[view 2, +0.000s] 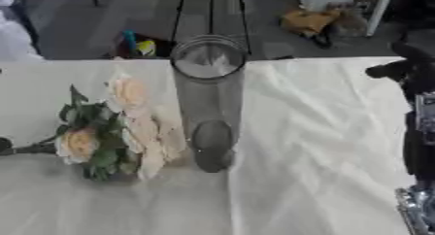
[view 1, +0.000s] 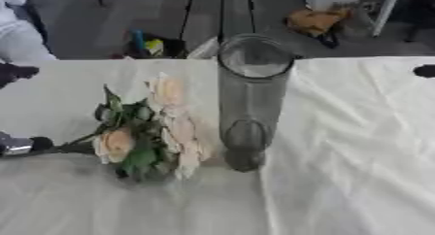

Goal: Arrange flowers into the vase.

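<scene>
A tall clear glass vase [view 1: 251, 98] stands upright at the middle of the table, mouth open and nothing inside. Just left of it lies a bunch of cream and peach flowers [view 1: 170, 127] with green leaves, the blooms almost touching the vase's foot. Their dark stem [view 1: 72, 144] runs left to my left hand [view 1: 21, 144]. Only a silver and black bit of that hand shows at the left edge, open at the stem's end. My right hand [view 2: 397, 70] pokes in at the right edge, well away from the vase. Its arm [view 2: 421, 132] runs down that side.
A creased white cloth [view 1: 357, 146] covers the table, whose far edge [view 1: 357, 58] lies just behind the vase. Beyond it, on the grey floor, are a brown object [view 1: 314, 19] and small coloured items [view 1: 149, 43]. A dark shape [view 1: 15, 72] sits at the left edge.
</scene>
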{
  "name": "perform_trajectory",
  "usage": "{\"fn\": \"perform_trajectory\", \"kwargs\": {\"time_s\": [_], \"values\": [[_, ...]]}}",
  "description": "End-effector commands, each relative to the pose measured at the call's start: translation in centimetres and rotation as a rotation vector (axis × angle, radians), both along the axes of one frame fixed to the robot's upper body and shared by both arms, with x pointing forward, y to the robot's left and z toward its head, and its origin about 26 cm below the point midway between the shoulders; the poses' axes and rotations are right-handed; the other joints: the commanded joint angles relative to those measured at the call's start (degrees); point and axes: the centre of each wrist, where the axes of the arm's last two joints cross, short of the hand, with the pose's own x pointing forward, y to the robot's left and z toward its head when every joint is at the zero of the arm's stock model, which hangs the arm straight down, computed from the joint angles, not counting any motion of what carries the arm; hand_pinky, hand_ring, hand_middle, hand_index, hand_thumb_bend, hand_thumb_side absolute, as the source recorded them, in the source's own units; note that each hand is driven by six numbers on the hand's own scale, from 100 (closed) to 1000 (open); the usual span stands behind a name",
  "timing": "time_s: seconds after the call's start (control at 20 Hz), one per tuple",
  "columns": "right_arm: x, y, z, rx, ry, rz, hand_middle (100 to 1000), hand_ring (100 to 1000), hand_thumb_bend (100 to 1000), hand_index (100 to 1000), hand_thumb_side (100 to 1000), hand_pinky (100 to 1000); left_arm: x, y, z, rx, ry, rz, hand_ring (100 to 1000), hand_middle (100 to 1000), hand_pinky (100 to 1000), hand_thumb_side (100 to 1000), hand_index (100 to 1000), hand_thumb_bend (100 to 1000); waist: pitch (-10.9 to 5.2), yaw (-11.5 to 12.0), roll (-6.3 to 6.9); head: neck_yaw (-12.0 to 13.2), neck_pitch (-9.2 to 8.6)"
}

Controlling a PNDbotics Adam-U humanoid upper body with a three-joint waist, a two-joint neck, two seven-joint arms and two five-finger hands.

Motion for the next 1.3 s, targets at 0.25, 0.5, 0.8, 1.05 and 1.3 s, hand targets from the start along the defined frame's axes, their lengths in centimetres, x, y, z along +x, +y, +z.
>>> {"fn": "perform_trajectory", "kwargs": {"time_s": [0.25,0.5,0.8,1.05,1.3], "values": [[-0.2,0.1,0.9,-0.019,-0.025,0.017,530,648,100,816,1000,780,0.9,-1.0,-0.1,0.107,0.013,0.013,802,814,776,710,968,685,-0.08,-0.04,0.58,0.42,-0.87],[-0.2,0.1,0.9,-0.016,-0.025,0.02,530,649,100,817,1000,780,1.9,-1.5,-1.6,0.139,0.008,0.01,786,800,756,687,954,681,0.0,-0.2,0.45,0.58,-0.93],[-0.2,0.1,0.8,-0.017,-0.02,0.023,528,650,100,818,1000,782,3.3,-1.4,-3.0,0.191,0.02,0.025,778,783,755,692,934,697,0.11,-0.6,0.57,0.81,-0.9],[-0.2,0.1,0.7,-0.015,-0.015,0.024,528,651,100,818,1000,783,4.0,-1.4,-3.8,0.228,0.016,0.029,769,770,748,699,922,671,0.24,-0.75,0.7,1.07,-0.82],[-0.3,0.2,0.6,-0.016,-0.01,0.027,526,652,100,819,1000,785,4.6,-1.6,-4.4,0.25,0.0,0.049,758,759,734,689,911,628,0.53,-1.02,0.76,1.35,-0.81]]}}
